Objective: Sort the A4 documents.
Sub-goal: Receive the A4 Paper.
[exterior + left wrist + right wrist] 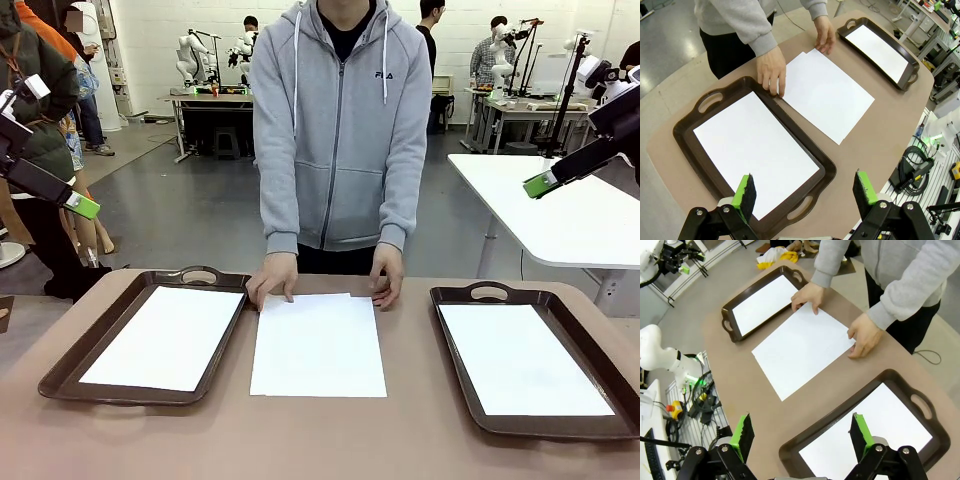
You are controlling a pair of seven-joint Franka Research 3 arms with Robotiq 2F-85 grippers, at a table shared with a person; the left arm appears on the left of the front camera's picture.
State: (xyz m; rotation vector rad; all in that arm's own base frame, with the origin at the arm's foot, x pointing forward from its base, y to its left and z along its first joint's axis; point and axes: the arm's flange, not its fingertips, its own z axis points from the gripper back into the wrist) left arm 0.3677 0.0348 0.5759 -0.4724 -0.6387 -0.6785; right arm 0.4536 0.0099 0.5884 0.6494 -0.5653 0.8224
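Stack of A4 documents (318, 345) just beside left tray (92, 340), under person's hands (272, 280); one sheet (165, 337) inside it. Hoodie (340, 140) print: FILA. Left gripper (807, 187) above tray, right gripper (802, 430) well apart; both spread wide, empty.

Right gripper (802, 436): the green-padded fingers (745, 432) are held wide apart above the desk (755, 405), and nothing is gripped between them.
A4 documents (800, 347): white paper is laid flat on the bare desk, between the two trays.
Near tray (832, 418): dark brown, with handles; a white sheet (895, 422) is laid inside it.
Far tray (755, 291): dark brown, with handles; a second white sheet (762, 300) is laid inside it.
Person's hands: one hand (807, 294) is placed on the paper's corner just beside the far tray; the other hand (865, 335) is rested at the corner nearer the near tray.
Sleeves: grey.
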